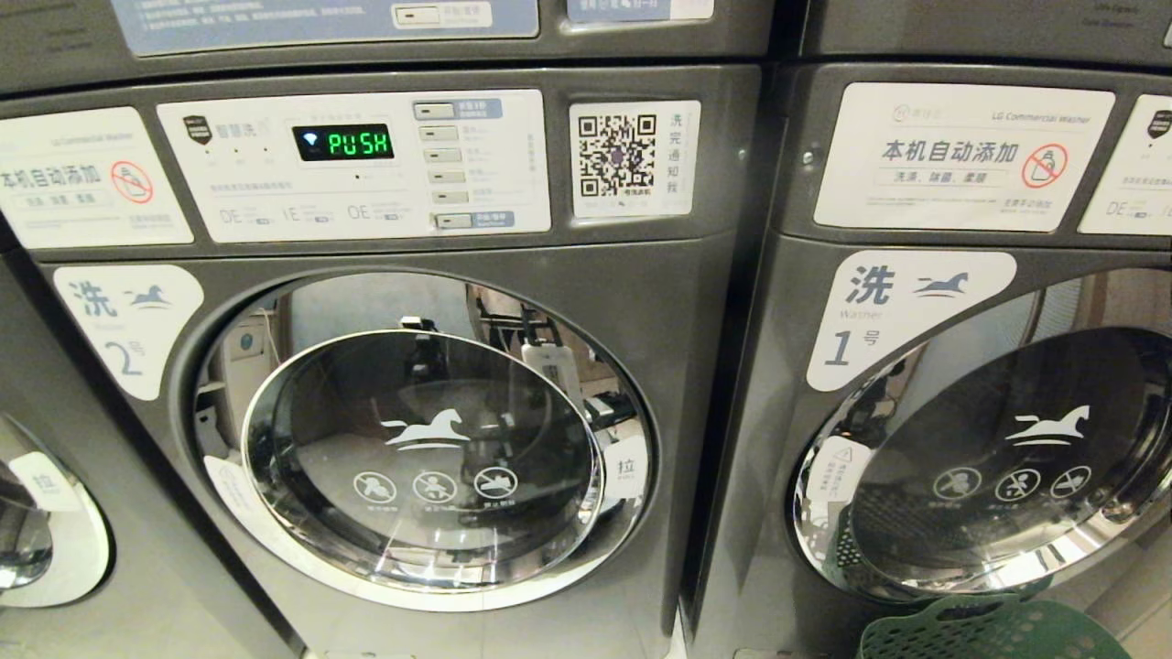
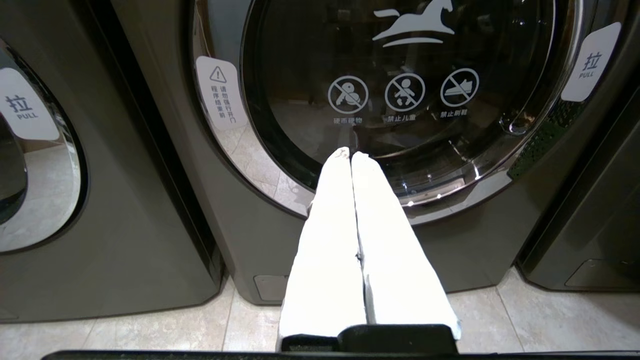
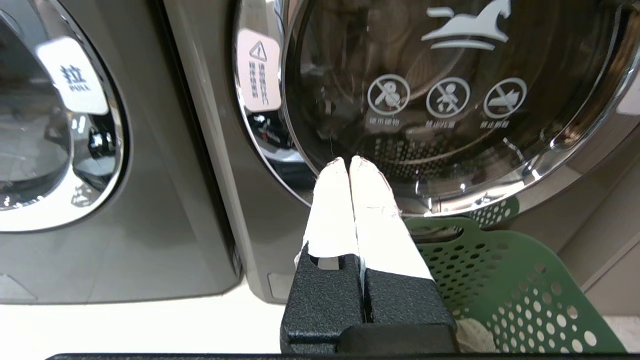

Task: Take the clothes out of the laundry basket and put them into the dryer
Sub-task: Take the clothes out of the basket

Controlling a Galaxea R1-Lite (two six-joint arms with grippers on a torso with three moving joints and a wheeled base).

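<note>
The green laundry basket (image 1: 993,631) sits on the floor at the foot of machine number 1 (image 1: 916,430), low on my right side; only its perforated rim shows from my head. From my right wrist I see its holed green wall (image 3: 505,290) just beside that machine's round door (image 3: 450,100), and a scrap of pale cloth (image 3: 475,335) lies inside it near the rim.

My right pincer (image 3: 349,161) is pressed shut, its white-wrapped fingers (image 3: 375,220) meeting tip to tip, holding nothing. It points at the lower edge of machine 1's door, apart from the glass.

My left pincer (image 2: 351,152) is likewise closed flat and empty, white fingers (image 2: 330,250) together, aimed at the lower rim of machine number 2's door (image 2: 400,100). It does not touch the door.

Both doors are shut. Machine 2 (image 1: 412,439) fills the middle of my head view; its green display (image 1: 343,142) reads PUSH, with a QR sticker (image 1: 618,154) to the right of it. A white pull tab (image 2: 590,62) sits on the door ring. A third machine (image 2: 75,175) stands further to the left. Pale floor tiles (image 2: 550,320) run beneath the row.
</note>
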